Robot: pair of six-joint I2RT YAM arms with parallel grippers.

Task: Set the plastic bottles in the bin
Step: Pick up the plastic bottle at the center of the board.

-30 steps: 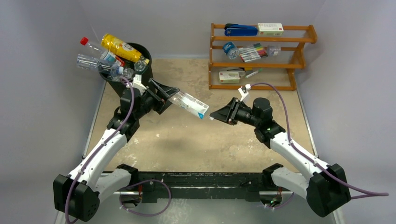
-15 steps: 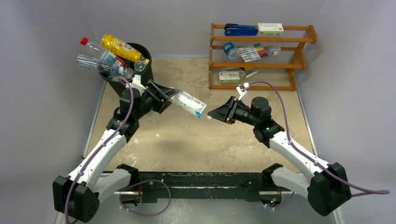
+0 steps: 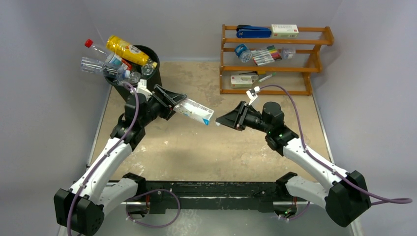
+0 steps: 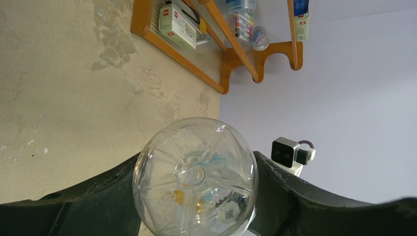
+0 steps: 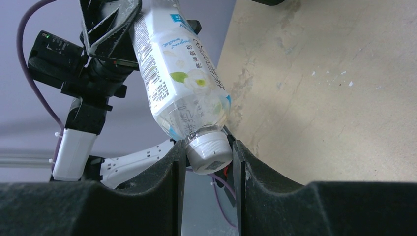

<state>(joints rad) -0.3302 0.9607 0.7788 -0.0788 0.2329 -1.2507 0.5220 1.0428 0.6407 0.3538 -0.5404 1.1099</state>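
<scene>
A clear bottle [image 3: 195, 111] with a white label and white cap hangs in the air between both grippers, above the table's middle. My left gripper [image 3: 179, 102] is shut on its base end; the round base fills the left wrist view [image 4: 195, 179]. My right gripper [image 3: 218, 121] is closed round the white cap [image 5: 209, 150], with a finger tight on each side. The black bin [image 3: 156, 73] stands at the far left, just behind the left gripper. It is heaped with bottles: a yellow one [image 3: 127, 49], a red-capped clear one [image 3: 101, 51] and others sticking out over the rim.
The orange wooden rack [image 3: 314, 66] stands at the back right with a blue stapler, boxes and markers; it also shows in the left wrist view [image 4: 216, 81]. The tan tabletop [image 3: 211, 147] lies below the held bottle.
Both grippers and the bottle between them have shifted a little left, toward the bin. The right arm has reached further forward, following the cap.
</scene>
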